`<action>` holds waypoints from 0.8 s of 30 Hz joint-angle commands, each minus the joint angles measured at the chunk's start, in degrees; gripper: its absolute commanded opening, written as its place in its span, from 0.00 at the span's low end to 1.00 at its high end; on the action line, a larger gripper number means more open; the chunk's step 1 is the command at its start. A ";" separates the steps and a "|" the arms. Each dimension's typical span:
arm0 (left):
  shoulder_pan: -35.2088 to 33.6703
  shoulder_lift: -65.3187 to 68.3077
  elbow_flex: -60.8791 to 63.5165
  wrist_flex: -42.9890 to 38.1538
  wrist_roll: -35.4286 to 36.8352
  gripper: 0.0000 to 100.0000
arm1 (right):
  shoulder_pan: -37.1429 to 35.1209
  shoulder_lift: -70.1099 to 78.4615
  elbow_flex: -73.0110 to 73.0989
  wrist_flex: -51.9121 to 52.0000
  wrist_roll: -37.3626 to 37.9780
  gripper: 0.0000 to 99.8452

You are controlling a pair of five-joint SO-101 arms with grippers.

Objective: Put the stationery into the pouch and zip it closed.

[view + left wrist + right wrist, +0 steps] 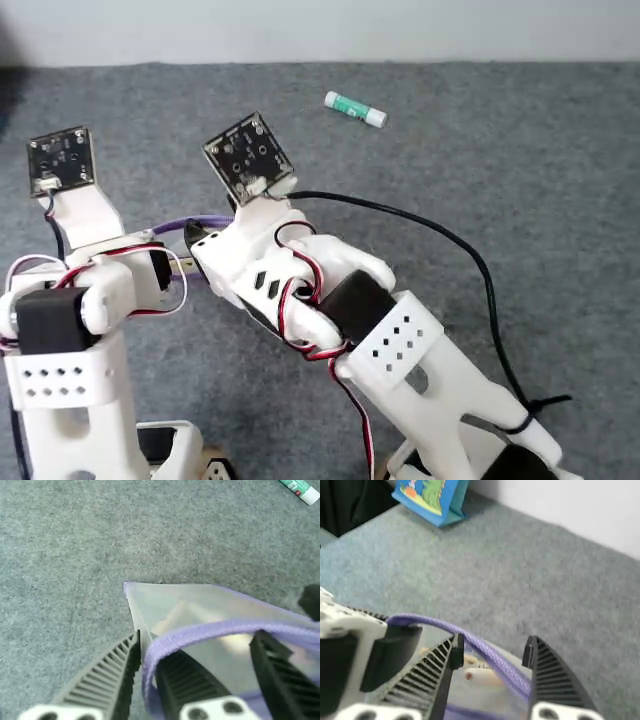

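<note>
A clear pouch (200, 605) with a purple zipper edge (210, 630) hangs lifted between the two arms; its purple edge (190, 225) shows in the high view. My left gripper (138, 642) is shut on the pouch's corner at the zipper. My right gripper (492, 642) stands open, its fingers on either side of the purple zipper edge (490, 655). A pale item (477, 676) lies inside the pouch. A green-and-white glue stick (355, 109) lies on the carpet beyond both arms, also seen as the glue stick (300, 489) in the left wrist view.
Grey carpet (520, 200) covers the table. A blue item with a cartoon print (432, 495) stands by the wall. A black cable (470, 260) runs along the right arm. The left arm's gripper body (350, 645) sits close beside my right gripper.
</note>
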 commanded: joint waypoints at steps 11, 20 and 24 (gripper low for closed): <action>0.26 -0.44 0.13 -0.53 0.44 0.01 | 13.14 -1.71 -20.66 9.27 -0.26 0.01; 0.09 -0.53 0.13 -0.53 0.44 0.01 | 31.52 11.30 -20.84 -3.03 -0.26 0.01; 0.18 -0.62 0.13 -0.53 0.44 0.01 | 35.91 20.26 -20.92 -14.20 -0.26 0.01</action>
